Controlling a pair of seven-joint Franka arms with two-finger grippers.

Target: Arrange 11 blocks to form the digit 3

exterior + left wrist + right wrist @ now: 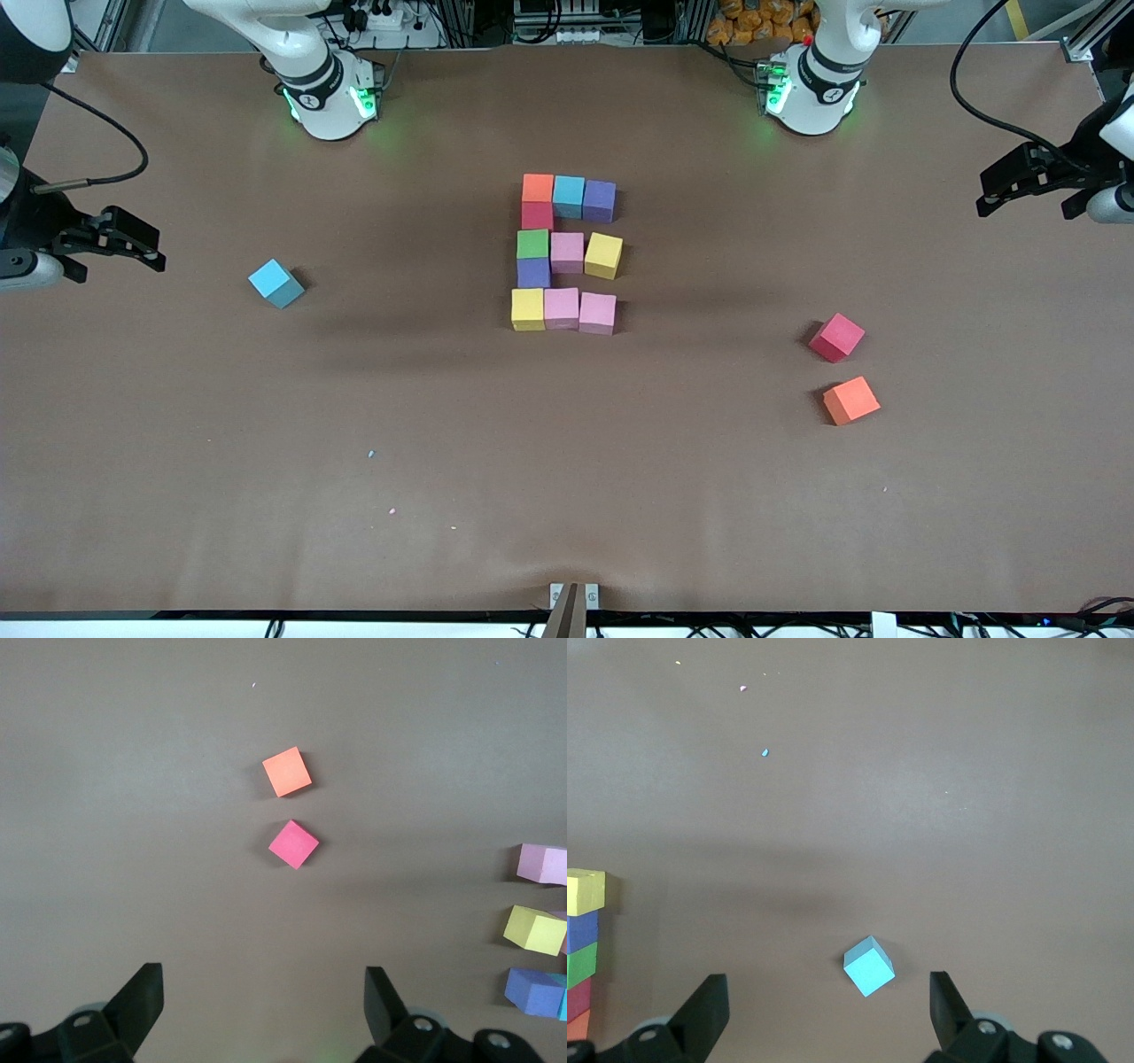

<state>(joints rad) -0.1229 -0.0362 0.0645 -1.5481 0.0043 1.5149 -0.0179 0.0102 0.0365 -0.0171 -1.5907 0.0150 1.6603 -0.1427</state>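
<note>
The digit 3 [567,253] lies mid-table as several touching blocks: three short rows joined by an orange, red, green, purple and yellow column [582,931]. A loose light blue block [275,283] [869,966] sits toward the right arm's end. Loose red [836,338] [293,843] and orange [851,400] [287,772] blocks sit toward the left arm's end. My right gripper [146,246] [828,981] hangs open at its table end, holding nothing, the light blue block on the table beneath its view. My left gripper [1019,188] [263,979] hangs open and empty at its end.
Tiny foam crumbs [371,454] dot the brown table nearer the front camera. A small metal fixture [573,598] stands at the table's front edge. Both robot bases [330,93] [811,89] stand along the back edge. A black cable [115,133] trails near the right arm.
</note>
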